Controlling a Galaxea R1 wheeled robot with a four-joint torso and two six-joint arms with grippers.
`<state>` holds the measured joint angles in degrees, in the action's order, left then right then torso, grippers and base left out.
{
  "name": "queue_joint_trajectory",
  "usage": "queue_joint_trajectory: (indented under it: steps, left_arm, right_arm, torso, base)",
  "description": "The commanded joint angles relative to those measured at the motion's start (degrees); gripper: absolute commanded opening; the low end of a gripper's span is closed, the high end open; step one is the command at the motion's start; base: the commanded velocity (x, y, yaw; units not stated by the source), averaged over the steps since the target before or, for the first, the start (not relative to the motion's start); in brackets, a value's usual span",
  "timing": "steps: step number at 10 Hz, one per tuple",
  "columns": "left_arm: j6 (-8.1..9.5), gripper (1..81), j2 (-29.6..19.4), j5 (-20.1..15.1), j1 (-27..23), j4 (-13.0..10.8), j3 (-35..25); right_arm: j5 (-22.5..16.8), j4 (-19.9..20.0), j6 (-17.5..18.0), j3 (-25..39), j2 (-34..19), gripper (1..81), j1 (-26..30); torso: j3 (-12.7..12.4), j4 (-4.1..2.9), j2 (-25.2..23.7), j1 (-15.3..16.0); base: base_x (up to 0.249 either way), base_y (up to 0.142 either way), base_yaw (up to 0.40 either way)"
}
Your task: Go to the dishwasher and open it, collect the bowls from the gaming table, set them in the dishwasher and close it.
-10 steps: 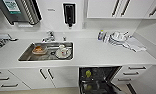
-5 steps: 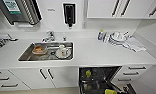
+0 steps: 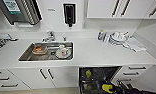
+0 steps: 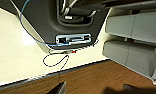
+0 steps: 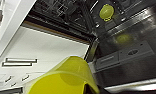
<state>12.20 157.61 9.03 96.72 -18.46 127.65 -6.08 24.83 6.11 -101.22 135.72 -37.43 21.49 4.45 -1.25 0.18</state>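
Where the white tabletop (image 3: 99, 53) ends at its front edge, the dishwasher (image 3: 99, 77) stands open below it — a dark cavity with wire racks, set between white cabinet fronts with dark bar handles. Two yellow-green bowls are visible in the head view: one (image 3: 88, 73) sits on the rack deeper inside, and a second (image 3: 107, 87) is at the right hand (image 3: 111, 88), low over the lowered door. From the right wrist view, the near bowl (image 5: 66, 80) is smooth, glossy plastic, round with a thin rim, lying right against the hand, while the other bowl (image 5: 106, 12) rests well beyond it on the rack; its reflection shows on the brushed-steel inner face of the door (image 5: 134, 55). The hand appears to be holding the near bowl, though its fingers are hidden behind the bowl.

Well beyond the hand, the stainless sink (image 3: 47, 51) is sunk in the tabletop and holds a dish with something orange, a white plate and a white mug. One chrome tap (image 3: 49, 37) stands behind it. White crockery and a cloth are piled further along the tabletop (image 3: 121, 38). No writing can be read anywhere — a label on the wall unit is blurred.

From the left wrist view, the left hand shows two dark tips (image 4: 59, 88) over a brown wood-grain floor, and I cannot tell its state.
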Motion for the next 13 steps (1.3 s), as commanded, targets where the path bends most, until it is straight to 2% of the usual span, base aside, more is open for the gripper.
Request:
queue_joint_trajectory:
  steps: [1,2,3,4,6,7,8,10,12,13]
  left_arm:
    - [-0.16,81.1,6.3,-3.0,5.4,-1.7,5.8]
    - [-0.17,81.1,8.3,-3.0,5.6,-2.5,8.5]
    - [-0.16,81.1,9.2,-3.3,5.6,-2.6,9.8]
    - [-0.07,81.1,9.3,-3.3,5.5,-2.0,10.1]
    - [0.45,81.1,9.1,-3.1,4.1,-1.8,11.1]
    - [0.54,81.1,9.2,-3.3,3.0,-0.8,12.5]
    - [0.63,81.1,9.1,-3.5,2.1,0.8,13.2]
    - [0.72,81.1,9.0,-3.5,0.7,1.8,14.6]
    - [0.72,81.1,9.0,-3.5,-0.4,2.7,15.3]
    - [0.72,81.1,8.8,-3.6,-1.2,3.9,15.4]
  right_arm:
    - [-6.6,5.2,0.2,-6.6,3.0,1.0,10.5]
    - [-6.7,6.3,0.2,-7.2,3.2,1.0,11.2]
    - [-7.3,7.7,0.2,-7.4,2.8,81.1,12.0]
    - [-10.1,8.4,0.2,-7.1,1.6,81.1,13.0]
    - [-21.7,7.4,0.5,-4.5,-4.4,81.1,13.4]
    - [-24.9,5.8,0.5,-2.9,-8.0,81.1,12.2]
    - [-26.6,3.5,0.5,-0.6,-11.8,81.1,10.1]
    - [-26.7,0.5,0.4,0.9,-16.8,81.1,5.3]
    - [-26.8,-1.1,0.2,0.5,-18.4,81.1,-0.5]
    - [-26.7,-1.2,0.3,-0.1,-18.6,81.1,-3.9]
  torso:
    - [0.0,0.0,0.0,0.0]
    - [0.0,0.0,0.0,0.0]
    - [0.0,0.0,0.0,0.0]
    - [0.0,0.0,0.0,0.0]
    - [0.0,0.0,0.0,0.0]
    - [0.0,0.0,0.0,0.0]
    - [0.0,0.0,0.0,0.0]
    - [0.0,0.0,0.0,0.0]
    - [0.0,0.0,0.0,0.0]
    - [0.0,0.0,0.0,0.0]
  base:
    - [0.0,0.0,0.0]
    - [0.0,0.0,0.0]
    - [0.0,0.0,0.0]
    - [0.0,0.0,0.0]
    - [0.0,0.0,0.0]
    - [0.0,0.0,0.0]
    - [0.0,0.0,0.0]
    - [0.0,0.0,0.0]
    - [0.0,0.0,0.0]
    - [0.0,0.0,0.0]
